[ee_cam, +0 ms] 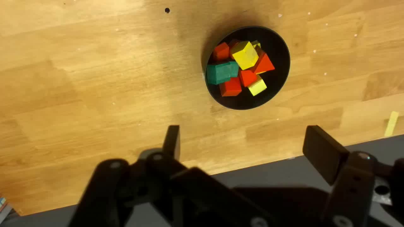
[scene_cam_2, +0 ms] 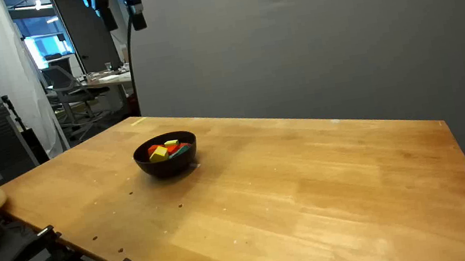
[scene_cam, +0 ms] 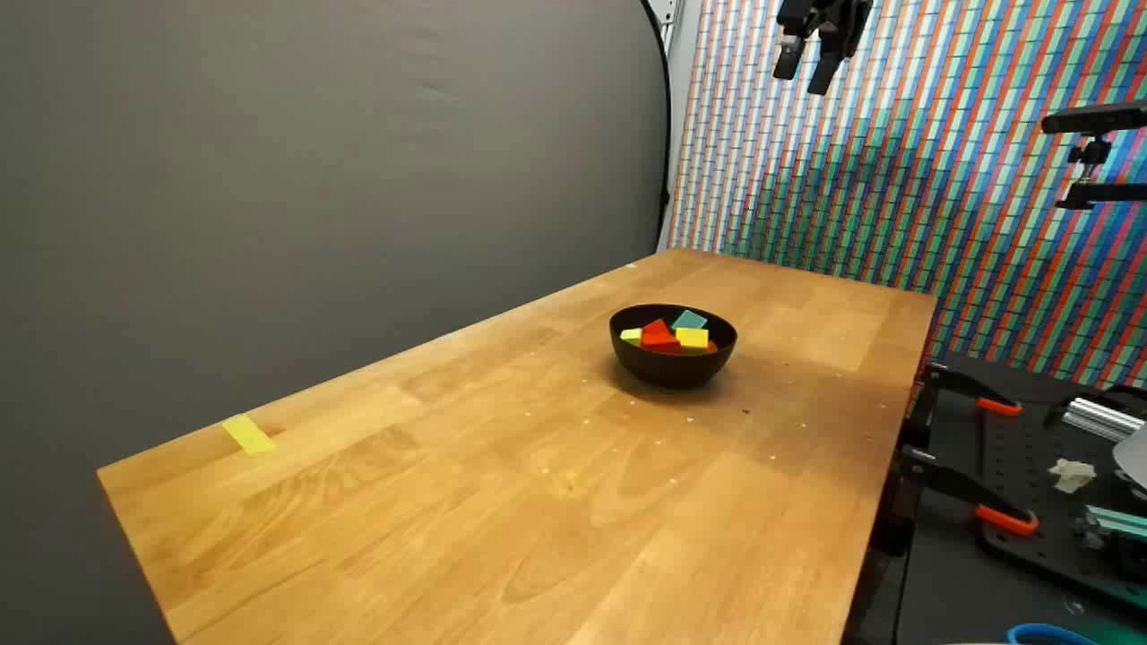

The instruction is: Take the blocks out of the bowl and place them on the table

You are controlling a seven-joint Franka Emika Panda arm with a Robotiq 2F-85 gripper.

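Observation:
The black bowl (scene_cam: 674, 372) stands upright on the wood-grain table (scene_cam: 502, 502), holding several blocks heaped together. Seen from above in the wrist view, a yellow block (ee_cam: 245, 56) lies on top of the pile. Green blocks (ee_cam: 219, 73) lean at the bowl's left side, red ones such as a red block (ee_cam: 231, 87) sit around them, and a paler yellow block (ee_cam: 257, 86) is low in the heap. Lower blocks are partly covered. My gripper (ee_cam: 243, 132) is open, its fingers wide apart with nothing between them. Both exterior views have the gripper (scene_cam_2: 125, 26) high above the table.
A flat yellow strip (scene_cam: 248, 434) lies by the table's edge. Black clamps with orange parts (scene_cam: 968, 488) grip one long side, and a grey backdrop (scene_cam_2: 294, 49) runs along the opposite side. A camera on a bracket (scene_cam: 1093, 118) juts in at the right of an exterior view.

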